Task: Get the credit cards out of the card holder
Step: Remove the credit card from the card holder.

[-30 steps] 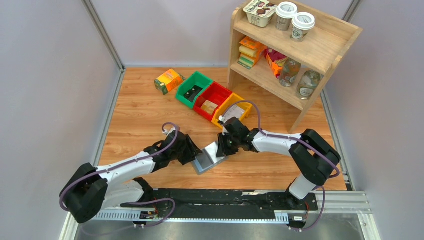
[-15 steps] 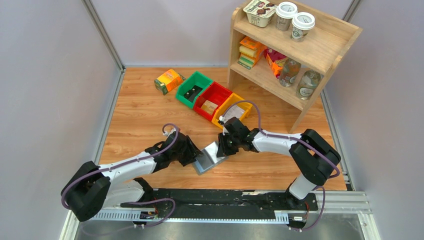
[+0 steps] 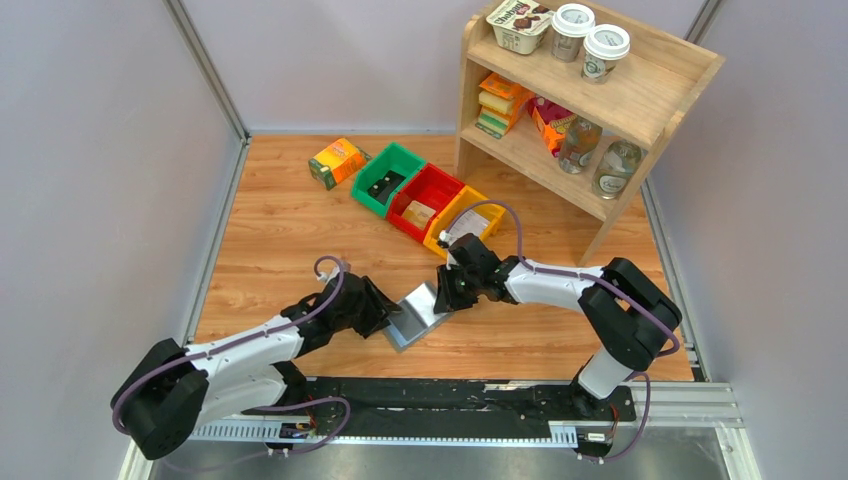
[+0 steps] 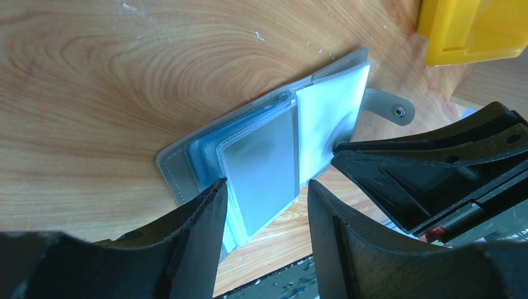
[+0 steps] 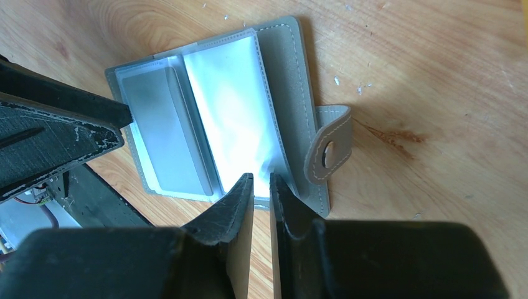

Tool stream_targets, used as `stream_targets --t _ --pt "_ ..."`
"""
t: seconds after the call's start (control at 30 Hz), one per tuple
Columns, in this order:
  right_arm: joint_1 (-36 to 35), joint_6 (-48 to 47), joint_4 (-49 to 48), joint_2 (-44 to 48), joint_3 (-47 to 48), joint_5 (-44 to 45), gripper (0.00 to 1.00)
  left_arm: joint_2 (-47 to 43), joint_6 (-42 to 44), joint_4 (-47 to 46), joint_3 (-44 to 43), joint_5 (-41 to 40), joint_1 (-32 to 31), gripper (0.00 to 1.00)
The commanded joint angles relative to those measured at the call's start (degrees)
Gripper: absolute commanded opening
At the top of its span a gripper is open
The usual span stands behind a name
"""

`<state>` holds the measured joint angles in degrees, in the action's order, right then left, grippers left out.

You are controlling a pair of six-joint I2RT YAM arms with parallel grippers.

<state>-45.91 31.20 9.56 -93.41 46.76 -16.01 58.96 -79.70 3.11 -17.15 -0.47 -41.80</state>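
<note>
The card holder (image 3: 416, 313) is laid open on the wooden table (image 3: 270, 240), near its front edge and between the two arms. It is grey outside with stitched edges, and its snap tab (image 5: 328, 151) is turned out flat on the wood. Clear pockets are fanned across the blue-grey inside. A flat grey rectangle (image 4: 261, 163) is seen through one pocket; whether it is a card cannot be told. No writing is shown on the holder.

The near end of that pocket is straddled by the left gripper (image 4: 266, 184), whose jaws are held fairly wide. No pinch on the pocket is seen. The right gripper (image 5: 260, 178) is drawn nearly closed, and a glossy clear pocket lies under its fingertips. A scrap of white lettering on its body is too small to be read.

Further back, a green bin (image 3: 388, 178), a red bin (image 3: 427, 200) and a yellow bin (image 3: 462, 222) are set touching in a slanted row. An orange-green carton (image 3: 338, 161) is placed just to their left. At the back right a wooden shelf (image 3: 640, 95) is loaded with a printed tub (image 3: 517, 24), two lidded paper cups (image 3: 590, 36), coloured packets (image 3: 502, 104) and two glass jars (image 3: 598, 156). Their labels are too small to be read.
</note>
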Motion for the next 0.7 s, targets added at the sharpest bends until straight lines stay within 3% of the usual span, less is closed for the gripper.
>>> stream_targets --t 0.0,0.3,0.67 --pt "0.5 -0.4 -1.3 0.4 0.3 0.0 0.18 -1.6 -1.9 -0.1 0.6 -1.6 0.2 0.58" --pt "0.6 -0.4 -1.5 0.2 0.3 -0.4 0.18 -3.8 -4.8 -2.8 3.3 -1.9 0.2 0.54" --pt "0.7 -0.4 -1.7 0.1 0.3 -0.9 0.18 -4.2 -1.3 -7.1 0.6 -0.6 0.2 0.47"
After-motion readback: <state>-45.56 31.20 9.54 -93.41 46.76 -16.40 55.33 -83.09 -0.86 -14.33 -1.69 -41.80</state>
